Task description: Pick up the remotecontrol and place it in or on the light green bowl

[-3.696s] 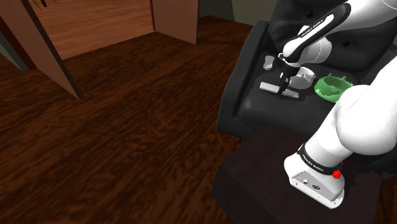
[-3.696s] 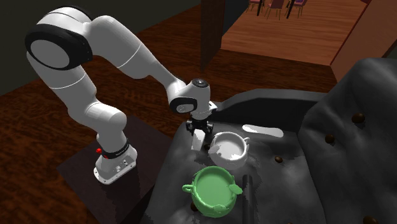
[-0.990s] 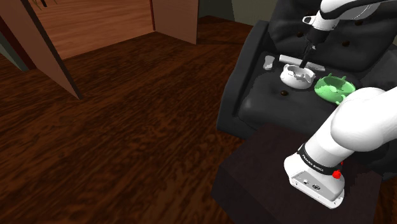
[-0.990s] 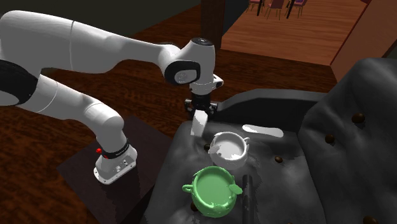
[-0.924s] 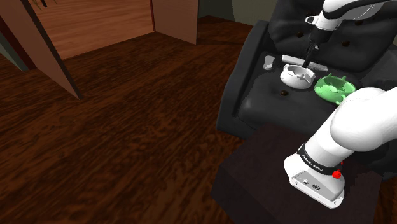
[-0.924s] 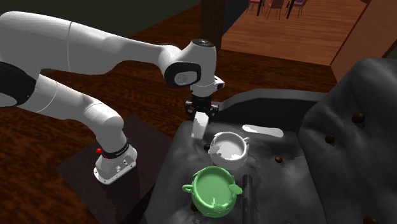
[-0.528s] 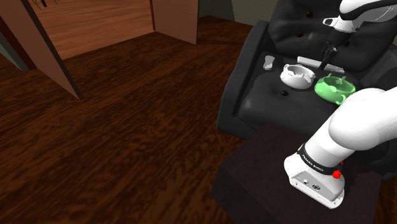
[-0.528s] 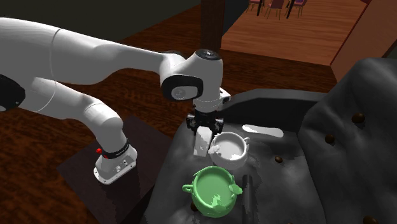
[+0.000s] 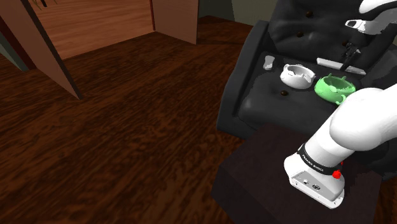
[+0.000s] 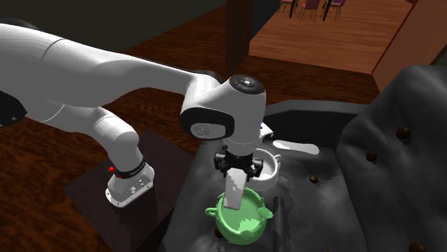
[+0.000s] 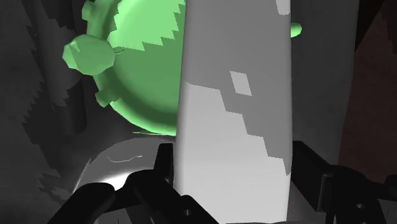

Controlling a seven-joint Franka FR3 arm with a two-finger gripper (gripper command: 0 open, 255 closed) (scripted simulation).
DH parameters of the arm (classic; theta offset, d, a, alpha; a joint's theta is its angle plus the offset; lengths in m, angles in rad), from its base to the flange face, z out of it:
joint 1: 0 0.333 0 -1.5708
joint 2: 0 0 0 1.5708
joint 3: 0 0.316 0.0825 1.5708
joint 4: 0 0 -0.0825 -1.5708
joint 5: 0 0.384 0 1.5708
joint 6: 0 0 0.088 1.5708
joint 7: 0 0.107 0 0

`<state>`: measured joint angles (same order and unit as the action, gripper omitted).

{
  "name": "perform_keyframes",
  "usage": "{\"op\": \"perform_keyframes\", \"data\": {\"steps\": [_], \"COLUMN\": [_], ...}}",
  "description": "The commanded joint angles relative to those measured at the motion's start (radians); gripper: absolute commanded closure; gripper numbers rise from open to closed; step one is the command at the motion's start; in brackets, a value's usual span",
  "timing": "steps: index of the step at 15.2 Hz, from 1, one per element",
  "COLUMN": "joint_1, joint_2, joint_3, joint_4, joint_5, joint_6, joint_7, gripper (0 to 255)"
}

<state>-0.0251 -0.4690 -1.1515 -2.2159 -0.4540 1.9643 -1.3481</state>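
In the shoulder view, from left to right, the white bowl [image 9: 297,75] that the claw was working beside a few seconds ago is now sitting alone on the dark armchair seat [image 9: 270,102]. The claw [image 9: 347,61] has been travelling past it and is hanging at about 1 o'clock of the light green bowl [image 9: 331,88]. The remote control [image 9: 327,63] is riding along with it, lifted clear of the cushion.

In the second exterior view the claw is clenching the remote control near its middle. The pale bar is hanging roughly level, its near end showing against the green bowl's hollow, though whether it is touching the bowl cannot be told. In the wrist view the black fingers [image 11: 162,168] are clasping the remote control on both sides, with the green bowl lying beyond its far end.

The lift and the carry are looking finished, so lowering and letting go is what is remaining.

The arm is stretching far out from its stand [image 10: 129,187], with the wrist pointing straight down over the bowl.
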Motion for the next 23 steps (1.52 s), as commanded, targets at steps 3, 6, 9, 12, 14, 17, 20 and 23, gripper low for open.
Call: {"op": "perform_keyframes", "data": {"steps": [3, 6, 9, 12, 14, 17, 20, 23], "joint_1": [0.058, 0.094, 0.121, 0.154, 0.180, 0.237, 0.237, 0.237], "joint_2": [0.040, 0.054, 0.062, 0.071, 0.076, 0.081, 0.080, 0.080], "joint_3": [-0.145, -0.207, -0.248, -0.295, -0.329, -0.401, -0.401, -0.401], "joint_4": [0.086, 0.088, 0.064, 0.041, 0.027, 0.004, 0.004, 0.004], "joint_5": [0.014, 0.016, 0.013, 0.009, 0.005, -0.005, -0.006, -0.006], "joint_6": [-0.003, 0.023, 0.064, 0.104, 0.131, 0.180, 0.179, 0.179], "joint_7": [-0.115, -0.137, -0.137, -0.137, -0.136, -0.131, -0.131, -0.131], "gripper": [255, 255, 255, 255, 255, 255, 255, 255]}}
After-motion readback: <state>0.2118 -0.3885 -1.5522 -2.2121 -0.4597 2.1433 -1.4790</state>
